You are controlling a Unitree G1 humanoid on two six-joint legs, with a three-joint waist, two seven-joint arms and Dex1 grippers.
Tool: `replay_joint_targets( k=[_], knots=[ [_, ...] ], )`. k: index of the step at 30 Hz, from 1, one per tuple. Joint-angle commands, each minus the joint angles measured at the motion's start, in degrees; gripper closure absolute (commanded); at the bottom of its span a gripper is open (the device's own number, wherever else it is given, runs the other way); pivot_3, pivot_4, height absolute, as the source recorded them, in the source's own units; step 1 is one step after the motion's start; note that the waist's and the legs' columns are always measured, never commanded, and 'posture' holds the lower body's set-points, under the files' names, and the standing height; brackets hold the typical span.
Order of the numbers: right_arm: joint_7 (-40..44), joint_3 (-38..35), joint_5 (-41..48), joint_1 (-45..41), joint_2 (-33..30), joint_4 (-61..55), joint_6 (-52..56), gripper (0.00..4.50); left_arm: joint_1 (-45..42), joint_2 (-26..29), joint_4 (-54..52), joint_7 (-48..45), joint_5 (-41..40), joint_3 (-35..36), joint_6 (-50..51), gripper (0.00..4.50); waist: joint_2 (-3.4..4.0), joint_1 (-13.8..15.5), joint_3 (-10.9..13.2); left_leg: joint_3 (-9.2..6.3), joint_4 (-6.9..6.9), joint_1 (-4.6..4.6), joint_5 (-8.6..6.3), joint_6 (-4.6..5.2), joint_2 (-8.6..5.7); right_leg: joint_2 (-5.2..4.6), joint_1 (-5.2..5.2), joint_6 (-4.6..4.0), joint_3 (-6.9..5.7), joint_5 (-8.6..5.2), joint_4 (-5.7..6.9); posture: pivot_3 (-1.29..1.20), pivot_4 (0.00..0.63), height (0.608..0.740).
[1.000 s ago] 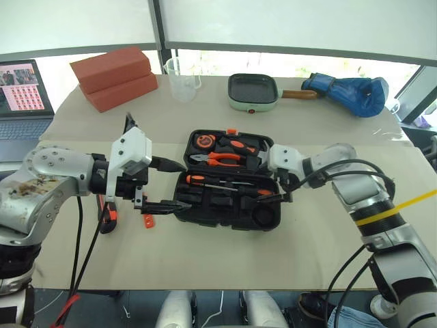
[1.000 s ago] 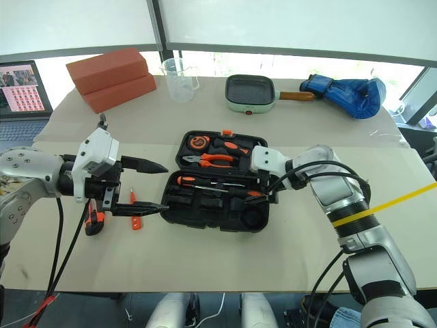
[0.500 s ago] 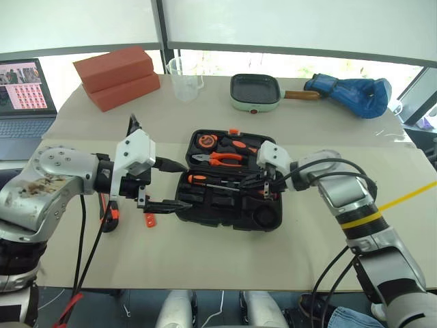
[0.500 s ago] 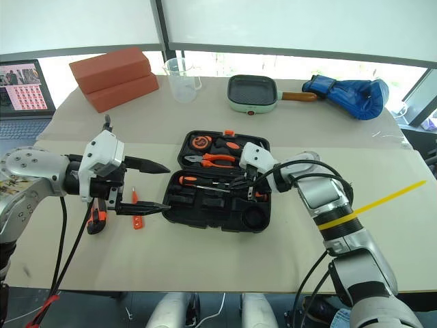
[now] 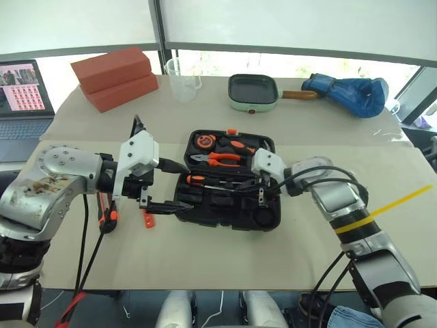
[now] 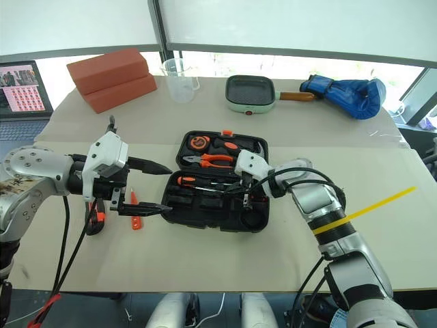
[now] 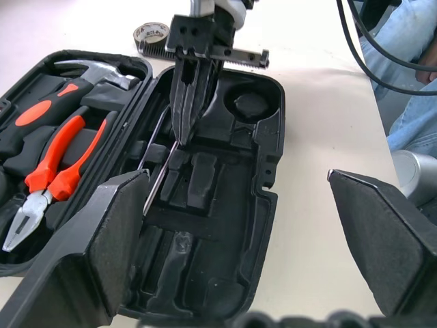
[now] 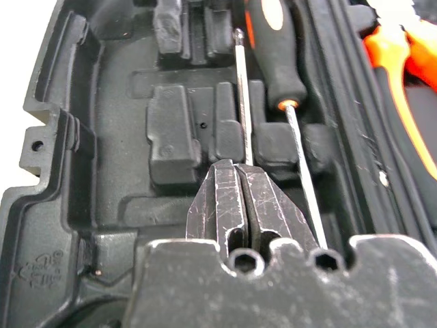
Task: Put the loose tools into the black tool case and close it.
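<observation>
Black tool case [image 5: 229,184] (lid open)

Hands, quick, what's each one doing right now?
Left hand: open, holding nothing, beside the black tool case.
Right hand: shut over the case; whether it grips anything cannot be told.

Tool case [image 5: 225,205] – black all over, orange latch [image 5: 232,130] on far edge. Pliers [image 5: 220,158] – orange handles, grey jaws. Screwdriver [image 5: 205,180] in case – orange & black handle, silver shaft. Utility knife [image 6: 95,217] orange w/ black; small tester screwdriver [image 6: 135,208] orange. Bricks [image 5: 115,77] terracotta red. Pan [image 5: 254,91] – pale green rim, dark inside, brown handle. Boxing glove [image 5: 348,92] blue. Tabletop [image 5: 273,260] beige. Both grippers' fingers black w/ white housings.
</observation>
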Motion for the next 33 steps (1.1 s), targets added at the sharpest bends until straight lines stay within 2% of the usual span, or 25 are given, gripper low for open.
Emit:
replay_joint_targets(
  k=[1, 5, 12, 15, 17, 23, 25, 26, 31, 33],
  knots=[
    [-0.78, 2.97, -3.11, 0.36, 0.47, 2.92, -1.41, 4.46, -1.15, -0.58, 0.01, -0.2, 0.5, -0.05, -1.63, 0.0, -0.02, -0.02, -0.01, 0.0, 0.0, 0.05, 0.0, 0.0, 0.0, 0.0, 0.04, 0.0, 0.0, 0.0, 0.0, 0.0, 0.15, 0.74],
    [-0.11, 1.13, -1.65, -0.67, 0.07, 1.7, -0.73, 4.46, -0.97, -1.1, 0.06, 0.0, 0.92, -0.09, -1.96, 0.0, -0.04, -0.05, -0.02, 0.02, -0.01, 0.21, 0.01, -0.01, 0.01, 0.0, 0.16, -0.01, 0.01, 0.0, 0.02, 0.0, 0.15, 0.74],
    [-0.94, -9.34, 8.46, -0.77, -1.41, -11.06, 7.7, 4.46, 3.83, -0.72, -2.0, 3.18, 0.85, 2.97, -1.02, 0.0, -0.03, 0.0, -0.02, -0.06, -0.03, -0.01, 0.02, -0.03, 0.02, -0.02, -0.07, -0.02, 0.03, 0.01, 0.06, 0.0, 0.15, 0.74],
    [1.83, -18.68, 20.44, -0.02, -6.28, -20.82, 18.75, 3.68, 13.29, -0.01, -4.75, 10.04, -0.41, 12.67, 4.84, 0.0, -0.03, -0.02, -0.01, -0.22, -0.07, -0.08, 0.02, -0.03, 0.06, -0.04, -0.14, -0.02, 0.04, 0.01, 0.05, 0.0, 0.15, 0.74],
    [4.01, -22.14, 25.99, 1.14, -9.32, -25.35, 21.82, 3.12, 20.07, -0.12, -6.82, 12.94, -1.04, 19.5, 8.46, 0.0, -0.03, -0.02, -0.01, -0.29, -0.13, -0.1, 0.01, -0.02, 0.05, -0.05, -0.16, -0.02, 0.02, 0.01, 0.01, 0.0, 0.15, 0.74],
    [7.92, -27.0, 36.05, 4.93, -16.61, -32.05, 25.23, 1.01, 43.95, -2.78, -12.93, 14.94, 1.84, 38.17, 11.02, 0.0, -0.09, -0.18, 0.02, -0.28, -0.32, 0.11, -0.05, 0.02, 0.24, -0.15, -0.05, -0.06, -0.02, -0.01, -0.18, 0.0, 0.15, 0.74],
    [8.5, -27.62, 38.27, 6.02, -18.05, -33.25, 25.62, 0.47, 46.89, -3.17, -14.62, 15.7, 1.22, 41.29, 11.91, 0.0, -0.11, 0.01, 0.03, -0.25, -0.32, 0.19, -0.06, 0.01, 0.21, -0.17, -0.02, -0.1, -0.02, -0.03, -0.15, 0.0, 0.15, 0.74],
    [8.54, -27.65, 39.05, 6.47, -18.59, -33.69, 25.56, 0.01, 47.07, -3.02, -15.57, 16.18, 0.19, 41.94, 12.96, 0.0, -0.12, 0.2, 0.04, -0.24, -0.3, 0.23, -0.06, 0.01, 0.21, -0.18, 0.0, -0.11, -0.02, -0.04, -0.12, 0.0, 0.15, 0.74],
    [7.45, -27.03, 40.7, 7.77, -19.48, -35.31, 24.13, 0.01, 42.23, 0.49, -17.69, 21.82, -3.05, 39.35, 22.57, 0.0, -0.2, 1.08, 0.04, -0.26, -0.24, 0.41, -0.04, -0.02, 0.19, -0.19, 0.18, -0.14, -0.07, -0.02, -0.11, 0.0, 0.15, 0.74],
    [5.41, -27.16, 40.92, 7.68, -18.63, -35.52, 23.79, 0.01, 32.88, 0.39, -15.86, 27.98, -5.49, 35.38, 32.88, 0.0, -0.19, 1.14, 0.04, -0.26, -0.25, 0.4, -0.03, -0.03, 0.18, -0.18, 0.16, -0.14, -0.06, -0.01, -0.07, 0.0, 0.15, 0.74]
  ],
)
